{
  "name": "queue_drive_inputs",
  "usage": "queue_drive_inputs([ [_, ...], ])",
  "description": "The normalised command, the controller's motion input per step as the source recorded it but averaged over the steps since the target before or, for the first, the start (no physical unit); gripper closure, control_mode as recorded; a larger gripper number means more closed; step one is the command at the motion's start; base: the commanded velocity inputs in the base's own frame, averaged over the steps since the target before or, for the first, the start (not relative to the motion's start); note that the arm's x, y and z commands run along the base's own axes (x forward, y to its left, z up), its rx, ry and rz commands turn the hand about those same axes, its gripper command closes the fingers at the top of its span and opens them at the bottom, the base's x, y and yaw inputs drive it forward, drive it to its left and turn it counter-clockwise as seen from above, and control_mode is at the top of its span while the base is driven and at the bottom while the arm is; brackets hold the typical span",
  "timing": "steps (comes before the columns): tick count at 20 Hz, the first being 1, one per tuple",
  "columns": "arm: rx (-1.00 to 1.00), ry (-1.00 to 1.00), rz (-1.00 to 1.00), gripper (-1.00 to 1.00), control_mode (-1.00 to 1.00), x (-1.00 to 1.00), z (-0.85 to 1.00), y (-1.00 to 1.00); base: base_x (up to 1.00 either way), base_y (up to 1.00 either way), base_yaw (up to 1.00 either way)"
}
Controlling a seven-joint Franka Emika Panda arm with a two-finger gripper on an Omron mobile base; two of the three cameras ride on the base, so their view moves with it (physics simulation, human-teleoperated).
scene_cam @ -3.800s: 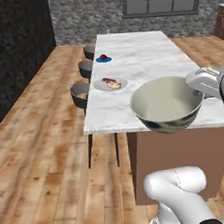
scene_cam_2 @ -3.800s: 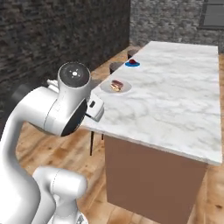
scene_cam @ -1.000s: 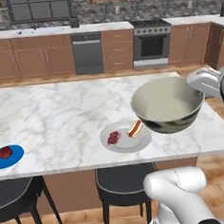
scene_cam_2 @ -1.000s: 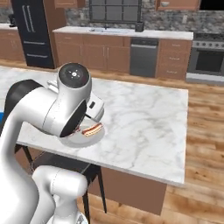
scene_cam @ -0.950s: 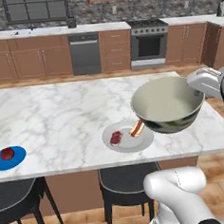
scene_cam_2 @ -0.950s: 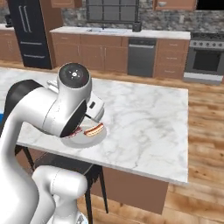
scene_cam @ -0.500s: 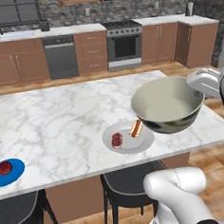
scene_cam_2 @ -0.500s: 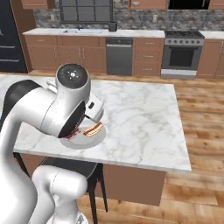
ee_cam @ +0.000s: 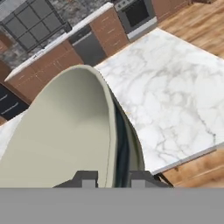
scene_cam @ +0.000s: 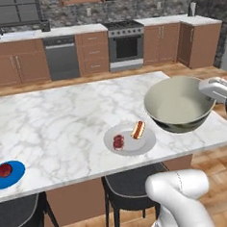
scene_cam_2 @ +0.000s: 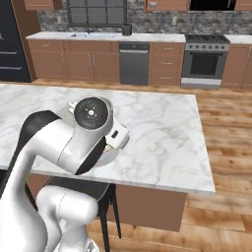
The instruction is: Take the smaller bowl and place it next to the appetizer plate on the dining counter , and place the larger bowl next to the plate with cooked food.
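Right of the plate with cooked food (scene_cam: 129, 138), you've got the larger bowl (scene_cam: 178, 104) held above the table (scene_cam: 63, 124) edge, jaws clamped on its rim. Your arm hides most of that plate from the right base camera. Appetizer plate (scene_cam: 7, 174) sits far left, cut off by the frame.

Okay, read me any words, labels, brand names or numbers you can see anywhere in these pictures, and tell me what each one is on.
None: no readable text, label, brand or number appears.
The larger bowl, the plate with cooked food, the appetizer plate, the dining counter and the oven are all plain.
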Motion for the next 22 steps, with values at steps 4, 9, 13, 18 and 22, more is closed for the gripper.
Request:
queue_drive_inputs([
  [4, 0.15, 0.08, -0.06, 1.00, -1.00, 0.30, -0.20, -0.85, 0.00, 0.00, 0.00],
  [9, 0.21, 0.19, -0.11, 1.00, -1.00, 0.35, 0.00, -0.69, 0.00, 0.00, 0.00],
  [13, 0.02, 0.05, -0.05, 1.00, -1.00, 0.46, -0.21, -0.14, 0.00, 0.00, 0.00],
  [18, 0.00, 0.00, -0.03, 1.00, -1.00, 0.63, -0.41, 0.00, 0.00, 0.00, 0.00],
  [22, 0.00, 0.00, -0.01, 1.00, -1.00, 0.61, -0.48, -0.06, 0.00, 0.00, 0.00],
])
